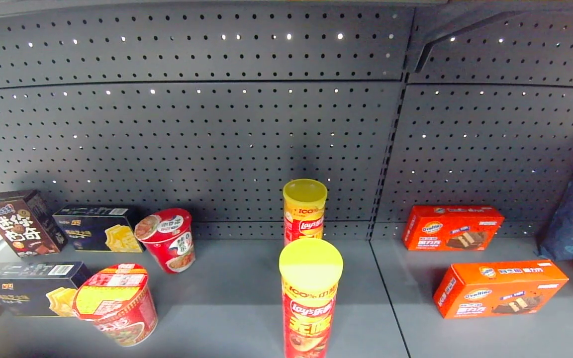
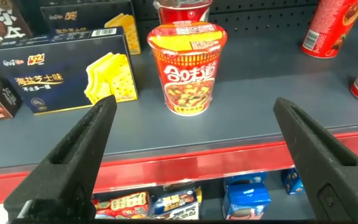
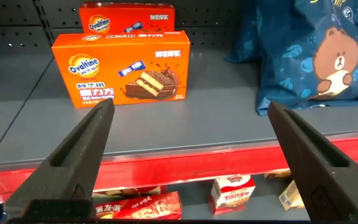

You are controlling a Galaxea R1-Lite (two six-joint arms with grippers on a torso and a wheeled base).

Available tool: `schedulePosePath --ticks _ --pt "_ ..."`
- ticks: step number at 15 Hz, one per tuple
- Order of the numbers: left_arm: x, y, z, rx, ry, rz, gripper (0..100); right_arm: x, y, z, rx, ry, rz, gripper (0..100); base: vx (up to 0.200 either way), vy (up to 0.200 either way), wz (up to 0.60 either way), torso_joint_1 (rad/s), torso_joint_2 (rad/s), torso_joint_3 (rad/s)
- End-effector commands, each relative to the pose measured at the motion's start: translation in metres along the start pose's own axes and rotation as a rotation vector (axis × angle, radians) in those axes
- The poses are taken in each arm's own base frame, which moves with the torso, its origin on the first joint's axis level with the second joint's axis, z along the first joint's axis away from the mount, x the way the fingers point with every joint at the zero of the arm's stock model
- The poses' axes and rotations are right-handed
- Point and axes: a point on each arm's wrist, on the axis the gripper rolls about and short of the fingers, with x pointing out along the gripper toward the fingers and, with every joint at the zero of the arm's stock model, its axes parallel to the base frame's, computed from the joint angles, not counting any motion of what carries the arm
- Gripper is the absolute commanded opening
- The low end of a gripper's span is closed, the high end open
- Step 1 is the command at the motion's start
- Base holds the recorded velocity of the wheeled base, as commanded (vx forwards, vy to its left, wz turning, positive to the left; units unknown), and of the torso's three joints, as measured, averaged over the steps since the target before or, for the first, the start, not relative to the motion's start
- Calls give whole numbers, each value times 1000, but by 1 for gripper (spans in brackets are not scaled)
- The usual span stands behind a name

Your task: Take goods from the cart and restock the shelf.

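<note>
While the left gripper [image 2: 194, 102] is held spread and empty before the shelf [image 2: 247, 127], facing the upright noodle cup [image 2: 188, 68], the right gripper [image 3: 189, 104] is likewise spread empty, facing the broadside orange box [image 3: 122, 70].

Head view looks down on shelf [image 1: 246, 298]; wrist views face it low, close; share noodle cup [image 1: 117, 306], orange box [image 1: 500, 288].

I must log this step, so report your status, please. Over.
Left gripper open, empty. Right gripper open, empty. Shelf part stocked: noodle cup before left, orange box before right.
</note>
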Motion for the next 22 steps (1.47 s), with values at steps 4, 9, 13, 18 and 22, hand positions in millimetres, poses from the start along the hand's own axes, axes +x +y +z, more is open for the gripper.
schedulePosePath --ticks 4,9,13,18,22 --pt "0 0 0 1 1 1 100 0 0 0 -1 2 1 100 0 0 150 1 2 -1" --pt "0 0 0 -1 1 1 100 0 0 0 -1 2 1 100 0 0 0 0 0 0" --pt "0 0 0 -4 -1 1 100 0 0 0 -3 4 1 100 0 0 0 0 0 0" --pt "0 0 0 -6 -1 2 100 0 0 0 -4 2 1 100 0 0 0 0 0 0" --pt "0 0 0 -8 3 1 100 0 0 0 -6 4 -4 100 0 0 0 0 0 0"
